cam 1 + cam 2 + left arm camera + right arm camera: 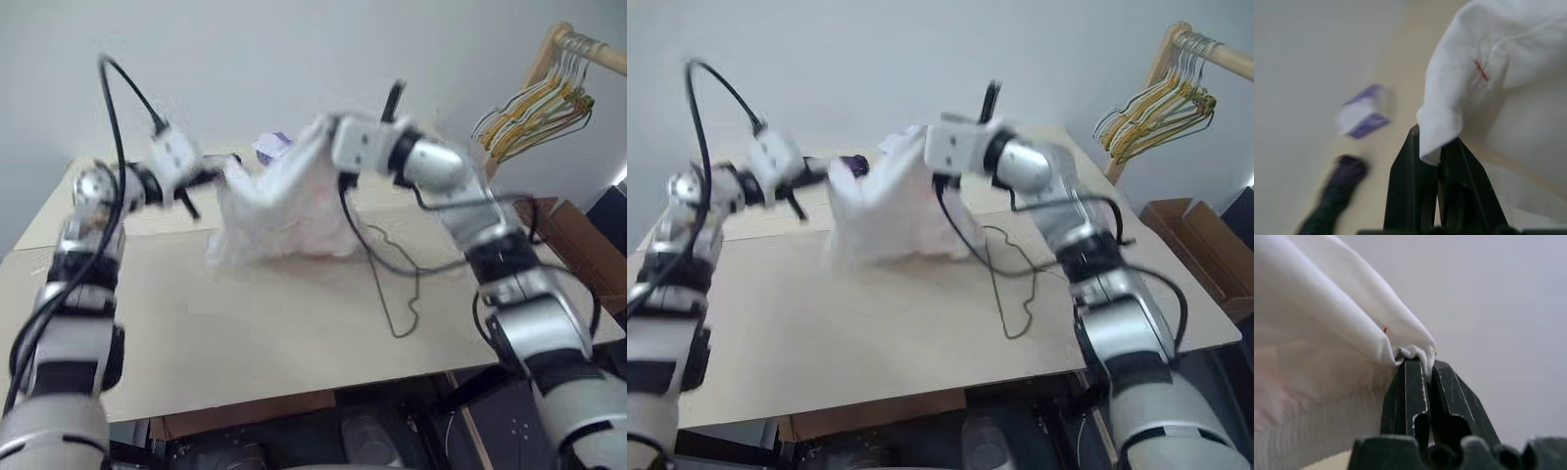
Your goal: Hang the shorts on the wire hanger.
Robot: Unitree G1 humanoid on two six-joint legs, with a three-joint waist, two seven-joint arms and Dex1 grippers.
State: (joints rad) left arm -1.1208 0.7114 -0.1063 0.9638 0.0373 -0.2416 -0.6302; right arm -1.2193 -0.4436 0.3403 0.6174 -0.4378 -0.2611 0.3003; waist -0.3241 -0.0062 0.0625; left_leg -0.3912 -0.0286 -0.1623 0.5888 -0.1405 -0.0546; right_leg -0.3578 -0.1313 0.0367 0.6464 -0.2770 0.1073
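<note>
I'm holding the shorts (284,211) up over the table (225,333), left gripper (1436,147) and right gripper (1419,363) each pinching an edge. Next I'm guessing: lining them up with the wire hanger (392,279) lying just right.

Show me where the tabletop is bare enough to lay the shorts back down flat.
Widest bare patch: the near-left tabletop, bordered by the front edge, the hanging shorts and the wire hanger. A narrower strip runs from the hanger to the right edge. It is crowded behind the shorts, by the small purple-and-white box, and around the hanger itself.
</note>
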